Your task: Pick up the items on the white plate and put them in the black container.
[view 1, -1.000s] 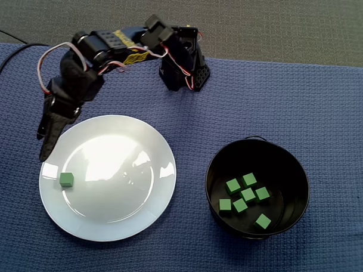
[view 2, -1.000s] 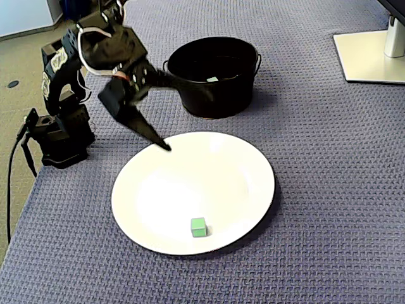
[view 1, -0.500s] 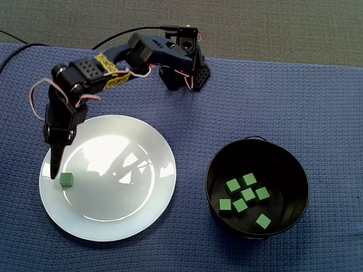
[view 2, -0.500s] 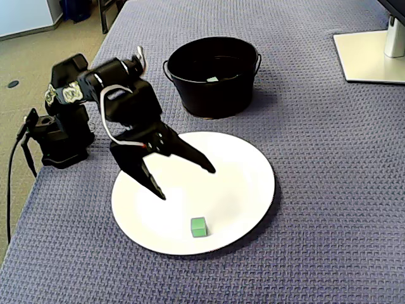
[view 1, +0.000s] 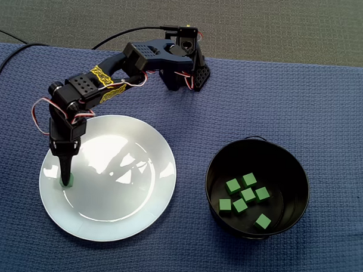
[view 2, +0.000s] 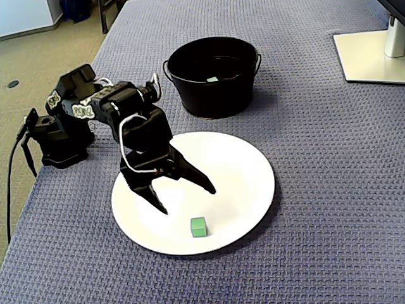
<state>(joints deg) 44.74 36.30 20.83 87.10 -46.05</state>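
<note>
Hovering spread-jawed, the gripper (view 2: 188,199) is hanging over the green cube (view 2: 198,227) at the white plate's (view 1: 125,200) nine o'clock in a fixed view. Light and rigid-looking, it is likely needing a pinch across opposite faces.

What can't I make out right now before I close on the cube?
Green cube: in a fixed view the gripper covers nearly all of it.
Fingertip height above the white plate: neither fixed view settles it.
Black container: in a fixed view its wall hides all but one green scrap.
White stand base: cut off by the right edge.
</note>
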